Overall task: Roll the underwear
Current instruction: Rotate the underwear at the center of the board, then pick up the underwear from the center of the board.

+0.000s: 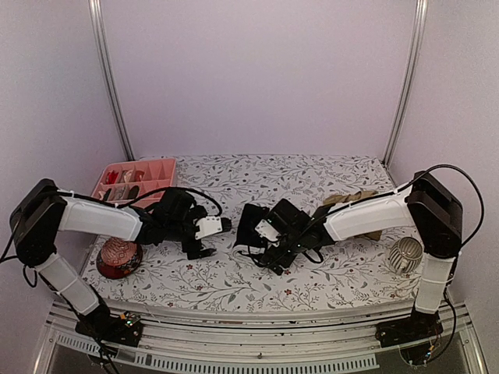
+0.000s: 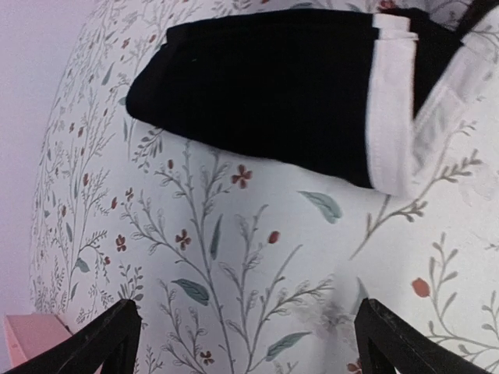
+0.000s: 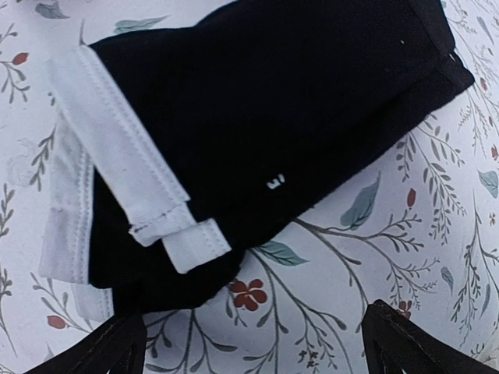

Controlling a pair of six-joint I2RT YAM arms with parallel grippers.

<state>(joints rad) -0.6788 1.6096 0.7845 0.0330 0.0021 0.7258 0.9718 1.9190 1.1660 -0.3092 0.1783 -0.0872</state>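
Note:
The black underwear [image 1: 249, 224], with white trim, lies folded on the floral tablecloth between my two grippers. In the left wrist view it [image 2: 265, 86] lies ahead of the open fingers, white trim to the right. In the right wrist view it [image 3: 257, 117] fills the upper part, its white band [image 3: 125, 156] at the left. My left gripper [image 1: 216, 238] [image 2: 248, 343] is open and empty, just left of the cloth. My right gripper [image 1: 263, 249] [image 3: 253, 351] is open and empty, at its near right edge. The tan-beige underwear [image 1: 352, 199] lies at the right, partly behind my right arm.
A pink compartment tray [image 1: 160, 169] with small items stands at the back left. A red patterned bowl [image 1: 118, 258] sits at the front left under my left arm. A pale ribbed cup [image 1: 405, 255] lies at the front right.

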